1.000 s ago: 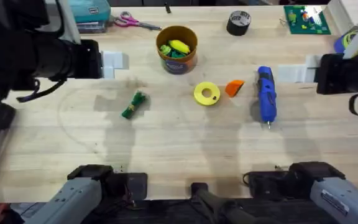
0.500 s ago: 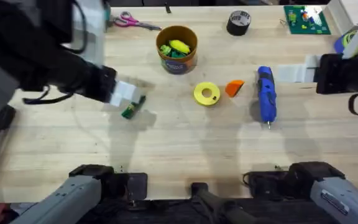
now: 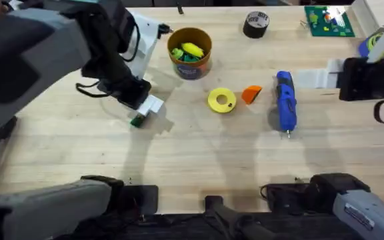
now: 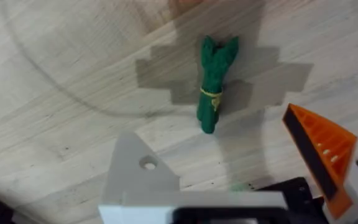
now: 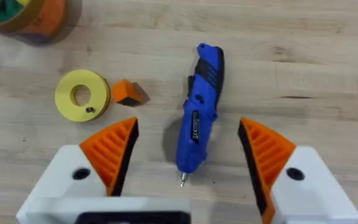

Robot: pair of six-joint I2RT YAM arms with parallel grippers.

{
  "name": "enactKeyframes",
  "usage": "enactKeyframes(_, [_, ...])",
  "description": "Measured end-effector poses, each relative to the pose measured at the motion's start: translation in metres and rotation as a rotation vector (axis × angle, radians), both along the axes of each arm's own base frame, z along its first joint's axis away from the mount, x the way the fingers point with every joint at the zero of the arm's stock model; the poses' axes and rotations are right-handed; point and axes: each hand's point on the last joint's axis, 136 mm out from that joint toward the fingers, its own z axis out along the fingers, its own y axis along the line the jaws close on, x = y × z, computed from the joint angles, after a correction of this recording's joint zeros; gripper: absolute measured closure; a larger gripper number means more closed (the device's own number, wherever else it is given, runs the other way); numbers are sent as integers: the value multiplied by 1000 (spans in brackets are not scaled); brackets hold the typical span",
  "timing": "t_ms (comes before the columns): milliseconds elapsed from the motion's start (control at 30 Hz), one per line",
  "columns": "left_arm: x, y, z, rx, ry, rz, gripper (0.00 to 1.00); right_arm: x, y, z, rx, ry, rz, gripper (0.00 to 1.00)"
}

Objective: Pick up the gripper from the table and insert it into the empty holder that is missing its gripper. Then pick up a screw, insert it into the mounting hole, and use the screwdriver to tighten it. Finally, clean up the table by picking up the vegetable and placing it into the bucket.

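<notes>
The vegetable [image 3: 138, 120] [image 4: 214, 84], a small green leafy bundle, lies on the table left of centre. My left gripper [image 3: 150, 106] [image 4: 219, 143] hangs open just above it. One finger is the bare white holder [image 4: 138, 177]; the other carries an orange pad. The loose orange gripper [image 3: 251, 94] [image 5: 129, 92] lies beside a yellow disc [image 3: 222, 101] [image 5: 81, 94]. The blue screwdriver [image 3: 285, 101] [image 5: 199, 115] lies below my open right gripper [image 3: 317, 78] [image 5: 188, 123]. The brown-orange bucket [image 3: 190, 63] [image 5: 39, 18] stands at the back and holds toy pieces.
A black tape roll [image 3: 256, 24] and a green board [image 3: 329, 20] sit at the far edge. A tiny dark speck [image 5: 89, 110] lies on the yellow disc. Bare wood stretches across the near half of the table [image 3: 199, 160].
My left arm has swung in from the far left and brought its gripper over the vegetable. The right arm and the table's things have stayed put.
</notes>
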Motion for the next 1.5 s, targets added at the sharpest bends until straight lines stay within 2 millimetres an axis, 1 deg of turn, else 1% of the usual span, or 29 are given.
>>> enactKeyframes(167, [2,-2,-23,2,78,0,15,0,0,0,0,0,0,5])
enactKeyframes(367, [4,-3,-41,9,132,1,15,0,0,0,-1,0,0,5])
enactKeyframes(567, [3,2,-61,23,194,14,9,0,0,0,0,0,0,4])
enactKeyframes(633, [3,2,-65,19,208,15,19,0,0,0,0,0,0,4])
enactKeyframes(733, [4,1,-64,12,205,11,63,0,0,0,0,0,0,5])
enactKeyframes(767, [4,0,-64,9,206,9,97,0,0,0,0,0,0,5])
enactKeyframes(800, [4,0,-64,5,205,9,156,0,0,0,0,0,0,5])
enactKeyframes(833, [4,-2,-64,0,206,10,275,0,0,0,0,0,0,5])
enactKeyframes(867, [4,-3,-64,-8,207,7,445,0,0,0,0,0,0,5])
enactKeyframes(967, [4,-7,-63,-30,209,3,859,0,0,0,-1,0,0,5])
enactKeyframes(1000, [4,-8,-62,-33,207,0,961,0,0,0,0,0,0,5])
enactKeyframes(1033, [5,-8,-62,-33,205,-1,986,0,0,0,0,0,0,5])
enactKeyframes(1300, [7,-9,-61,-35,198,-1,986,0,0,0,-1,0,0,5])
enactKeyframes(1367, [11,-8,-60,-26,184,-1,987,0,0,0,0,0,0,5])
enactKeyframes(1433, [16,-7,-54,-19,172,-2,987,0,0,0,0,0,0,5])
enactKeyframes(1500, [21,-7,-43,-13,160,-4,987,0,0,0,0,-1,0,4])
